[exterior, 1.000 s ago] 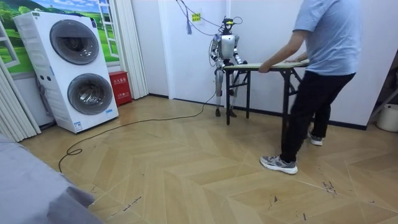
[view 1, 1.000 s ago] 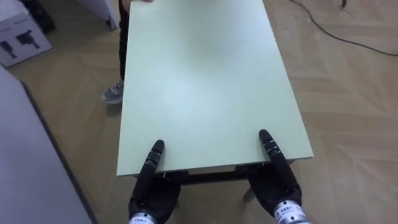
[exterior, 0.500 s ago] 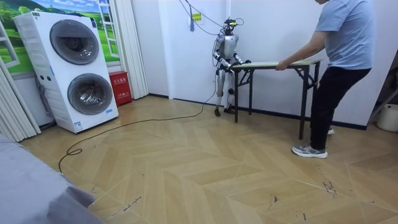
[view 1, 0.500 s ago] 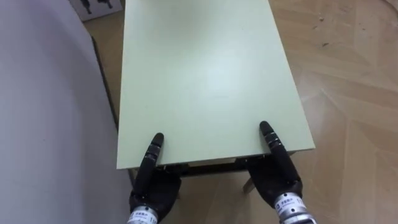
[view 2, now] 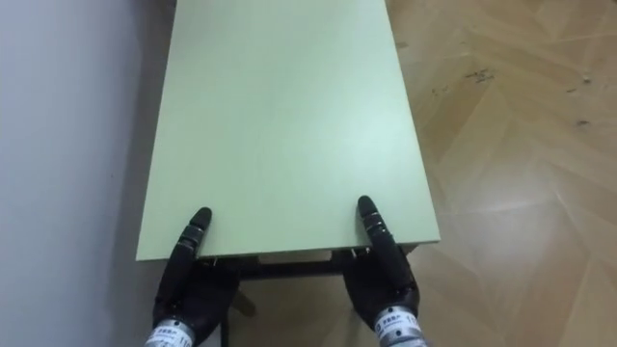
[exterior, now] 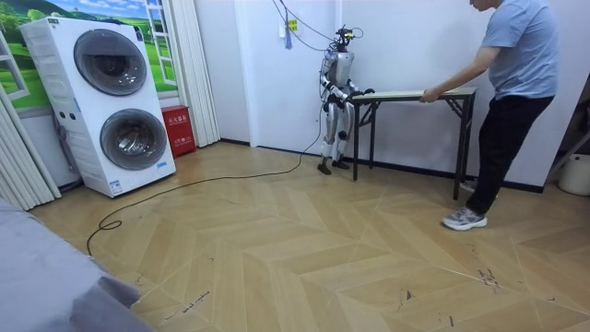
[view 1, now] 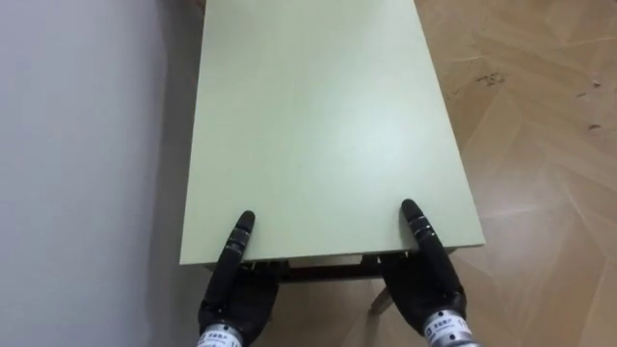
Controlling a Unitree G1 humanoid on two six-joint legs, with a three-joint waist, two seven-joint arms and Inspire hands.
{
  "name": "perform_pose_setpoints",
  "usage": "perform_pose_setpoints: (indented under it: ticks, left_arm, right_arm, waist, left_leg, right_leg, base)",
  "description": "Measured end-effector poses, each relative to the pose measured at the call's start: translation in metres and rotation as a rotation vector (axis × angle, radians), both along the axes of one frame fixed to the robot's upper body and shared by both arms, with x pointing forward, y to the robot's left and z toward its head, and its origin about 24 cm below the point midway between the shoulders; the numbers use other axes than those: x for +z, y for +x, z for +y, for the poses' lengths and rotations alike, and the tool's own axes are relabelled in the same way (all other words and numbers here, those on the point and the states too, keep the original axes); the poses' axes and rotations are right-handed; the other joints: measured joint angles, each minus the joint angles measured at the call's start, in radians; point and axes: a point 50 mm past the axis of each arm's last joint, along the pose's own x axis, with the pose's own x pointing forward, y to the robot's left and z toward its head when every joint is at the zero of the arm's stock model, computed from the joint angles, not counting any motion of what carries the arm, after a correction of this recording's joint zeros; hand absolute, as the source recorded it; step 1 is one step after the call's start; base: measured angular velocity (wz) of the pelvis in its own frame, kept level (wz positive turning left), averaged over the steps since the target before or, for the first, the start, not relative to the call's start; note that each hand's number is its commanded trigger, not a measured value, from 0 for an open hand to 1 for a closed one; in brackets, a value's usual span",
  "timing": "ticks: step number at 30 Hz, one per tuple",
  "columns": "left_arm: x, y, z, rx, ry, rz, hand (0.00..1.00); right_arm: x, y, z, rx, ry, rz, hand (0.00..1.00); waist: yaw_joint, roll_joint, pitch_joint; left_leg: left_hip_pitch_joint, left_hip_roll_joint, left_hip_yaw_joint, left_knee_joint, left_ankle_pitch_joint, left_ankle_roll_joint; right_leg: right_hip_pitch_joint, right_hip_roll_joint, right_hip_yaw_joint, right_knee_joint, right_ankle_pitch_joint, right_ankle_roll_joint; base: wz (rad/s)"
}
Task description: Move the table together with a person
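parquet [view 1: 540, 145], table [view 1: 323, 125] lengthwise ahead, left robot hand [view 1: 236, 294], right robot hand [view 1: 425, 284] clamping (near end)

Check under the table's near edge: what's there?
A dark frame bar and the palms of the left hand and right hand show under the table. The tabletop covers whatever lies further in.

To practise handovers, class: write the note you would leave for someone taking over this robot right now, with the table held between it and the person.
Left hand: shut on the table, thumb on top at the near edge, palm below.
Right hand: the same, toward the near right corner.
Person: holds the far end.
The table runs alongside the white wall on the robot's left.
Done: both ends are gripped.
Left: follow the person's lead, then set the table down. Whether it is lifted right now cannot be told.
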Motion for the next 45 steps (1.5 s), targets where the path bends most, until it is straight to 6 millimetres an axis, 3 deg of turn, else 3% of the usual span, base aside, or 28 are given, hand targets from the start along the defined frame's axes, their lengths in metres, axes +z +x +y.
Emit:
perform_pose_setpoints:
  ticks: [3, 7, 21, 28, 30, 36, 41, 42, 43, 44, 45]
  left_arm:
    - [-0.001, 0.0, 0.002, -0.003, 0.008, 0.008, 1.0]
    - [-0.001, 0.0, 0.002, 0.0, 0.01, 0.008, 1.0]
    - [-0.011, -0.007, 0.003, -0.02, 0.04, 0.053, 1.0]
    - [-0.017, -0.011, 0.001, -0.02, 0.047, 0.069, 1.0]
    - [-0.02, -0.013, 0.001, -0.026, 0.054, 0.076, 1.0]
    - [-0.024, -0.011, 0.002, -0.049, 0.061, 0.075, 1.0]
    - [-0.027, -0.007, 0.002, -0.065, 0.064, 0.084, 0.99]
    - [-0.029, -0.008, 0.002, -0.069, 0.063, 0.093, 0.91]
    - [-0.03, -0.008, 0.003, -0.069, 0.062, 0.093, 0.7]
    - [-0.03, -0.008, 0.003, -0.071, 0.061, 0.095, 0.64]
    - [-0.031, -0.009, 0.003, -0.072, 0.06, 0.099, 0.03]
  right_arm:
    - [-0.003, -0.002, 0.001, -0.001, 0.011, 0.016, 1.0]
    - [-0.004, -0.003, 0.001, -0.006, 0.011, 0.018, 1.0]
    - [-0.017, -0.011, 0.0, -0.017, 0.006, 0.061, 1.0]
    - [-0.023, -0.013, -0.001, -0.017, 0.003, 0.065, 1.0]
    - [-0.027, -0.016, -0.001, -0.019, 0.006, 0.073, 1.0]
    - [-0.029, -0.017, -0.002, -0.028, 0.007, 0.083, 1.0]
    - [-0.03, -0.014, -0.003, -0.041, 0.009, 0.088, 1.0]
    - [-0.031, -0.013, -0.004, -0.04, 0.01, 0.091, 1.0]
    - [-0.031, -0.013, -0.004, -0.037, 0.011, 0.093, 1.0]
    - [-0.031, -0.013, -0.004, -0.035, 0.009, 0.095, 0.85]
    - [-0.032, -0.013, -0.003, -0.033, 0.006, 0.096, 0.4]
  waist:
    - [-0.006, -0.004, 0.0006]
    - [-0.03, -0.011, 0.0031]
    - [-0.063, -0.017, 0.0013]
    - [-0.063, -0.022, 0.0001]
    - [-0.063, -0.024, -0.0046]
    - [-0.056, -0.023, -0.0059]
    - [-0.041, -0.023, -0.0118]
    - [-0.039, -0.022, -0.0124]
    - [-0.039, -0.022, -0.0123]
    - [-0.039, -0.021, -0.0129]
    - [-0.039, -0.019, -0.0145]
  left_leg:
    - [0.005, -0.002, -0.019, 0.002, -0.001, -0.003]
    - [0.007, -0.007, -0.016, 0.001, -0.002, -0.004]
    - [0.03, -0.014, -0.033, -0.006, -0.003, -0.005]
    - [0.049, -0.012, -0.018, -0.018, -0.003, -0.004]
    - [0.062, -0.013, -0.016, -0.027, -0.004, -0.004]
    - [0.078, -0.013, -0.016, -0.036, -0.004, -0.004]
    - [0.085, -0.012, -0.012, -0.037, -0.004, -0.004]
    - [0.089, -0.012, -0.011, -0.041, -0.003, -0.004]
    - [0.095, -0.012, -0.009, -0.044, -0.003, -0.004]
    - [0.097, -0.011, -0.009, -0.045, -0.003, -0.004]
    - [0.1, -0.012, -0.009, -0.048, -0.004, -0.004]
  right_leg:
    - [0.015, 0.007, 0.023, -0.007, 0.0, 0.0]
    - [0.045, 0.009, 0.023, -0.042, 0.0, 0.0]
    - [0.085, 0.008, -0.006, -0.053, 0.0, 0.0]
    - [0.1, 0.008, 0.005, -0.054, 0.001, 0.001]
    - [0.11, 0.009, 0.019, -0.054, 0.001, 0.001]
    - [0.121, 0.01, 0.026, -0.055, 0.001, 0.001]
    - [0.123, 0.01, 0.028, -0.055, 0.001, 0.001]
    - [0.126, 0.01, 0.027, -0.055, 0.001, 0.001]
    - [0.131, 0.01, 0.027, -0.056, 0.001, 0.001]
    - [0.133, 0.01, 0.027, -0.055, 0.001, 0.001]
    - [0.134, 0.01, 0.029, -0.056, 0.001, 0.001]
  base:
    - [0.27]
    - [0.21]
    - [0.08]
    - [0.03]
    - [0.0]
    - [0.01]
    - [-0.01]
    - [-0.03]
    - [-0.04]
    - [-0.03]
    - [-0.04]
